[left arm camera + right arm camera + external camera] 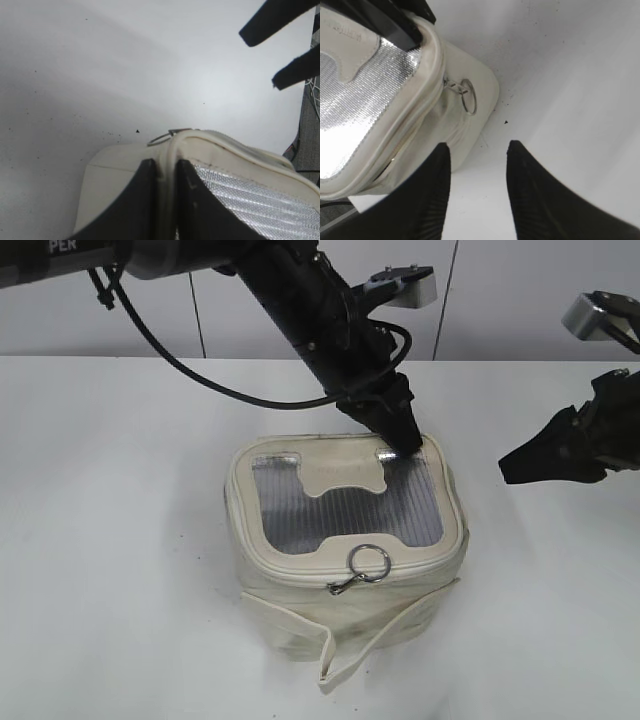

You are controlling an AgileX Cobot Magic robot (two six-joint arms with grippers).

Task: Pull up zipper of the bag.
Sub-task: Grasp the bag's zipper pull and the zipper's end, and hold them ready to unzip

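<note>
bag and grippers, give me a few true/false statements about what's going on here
1. The left gripper is clamped on the rim at the back of the bag. True.
2. The right gripper is holding the ring pull. False: it hangs open beside the bag, touching nothing.
3. The ring pull sits on the bag's front side in the exterior view. True.
4. The cream strap is looped over the left gripper. False: it hangs loose down the bag's front onto the table.
5. The bag lies tipped on its side. False: it stands with the grey panel facing up.
</note>
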